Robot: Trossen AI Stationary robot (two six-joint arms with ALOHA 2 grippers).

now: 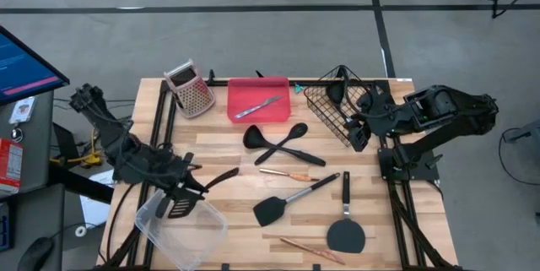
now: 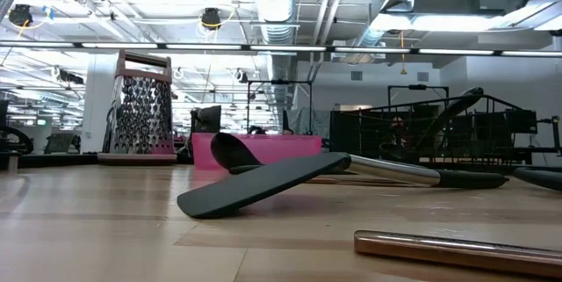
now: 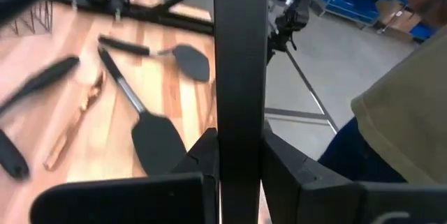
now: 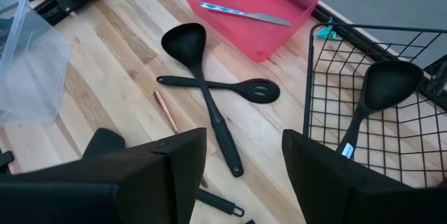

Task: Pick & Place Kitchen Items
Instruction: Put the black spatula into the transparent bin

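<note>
High view: the left gripper [image 1: 181, 188] is seen over the near left part of the wooden worktop [image 1: 228, 149], at the rim of a clear plastic container [image 1: 187, 235], and is clamped on a black slotted turner [image 1: 184, 201] whose head lies over the container's edge. In the left wrist view the turner's flat black handle [image 3: 240, 77] is held between the two fingers [image 3: 202, 155], which are closed against it.

The right gripper [image 1: 361, 129] is placed at the far right of the worktop, beside a black wire basket [image 1: 325, 106]; in the right wrist view its fingers [image 4: 181, 155] are seen spread apart with nothing between them. A black ladle [image 4: 374, 98] is lying inside the basket.

At the far edge a red tray [image 1: 257, 100] is holding a silver knife [image 1: 256, 107], with a box grater with a pink top [image 1: 189, 88] just to its left. In front of the tray, a second ladle [image 1: 270, 144] and a slotted spoon [image 1: 283, 138] are crossed and touching. Near them a copper-coloured piece [image 1: 289, 173] is laid. Further forward a black spatula with a metal shaft [image 1: 291, 201] and a round-headed black turner [image 1: 345, 220] are lying apart, and another copper-coloured utensil [image 1: 308, 248] is seen near the front edge.
</note>
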